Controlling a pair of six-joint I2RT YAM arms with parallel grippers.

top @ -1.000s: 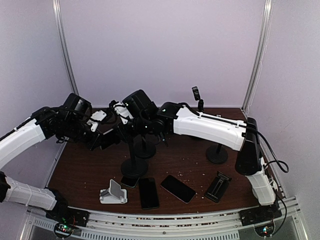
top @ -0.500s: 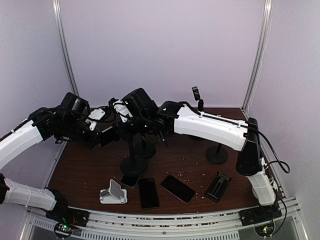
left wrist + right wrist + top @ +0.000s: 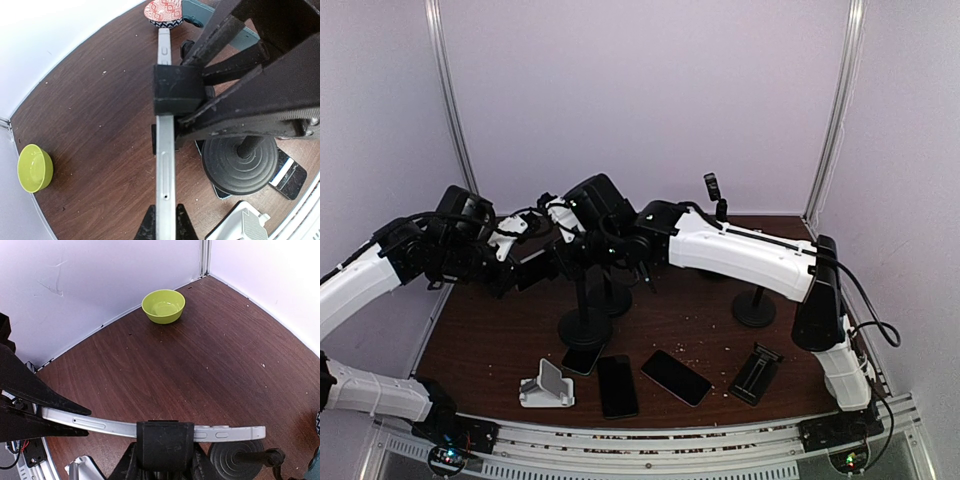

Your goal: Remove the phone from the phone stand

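Left wrist view — over the dark brown wooden table (image 3: 90,125), the black round-based phone stand (image 3: 239,162) carries the slim silver-edged phone (image 3: 165,165) in its clamp; right gripper (image 3: 165,452) squeezes that clamp, left gripper (image 3: 165,227) pinches the phone's end.

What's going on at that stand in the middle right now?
Both arms are working on the silver phone, which sits in the black clamp of the phone stand. The left gripper is shut on one end of the phone; the right gripper holds the clamp, apparently bracing the stand. The phone is not out yet.
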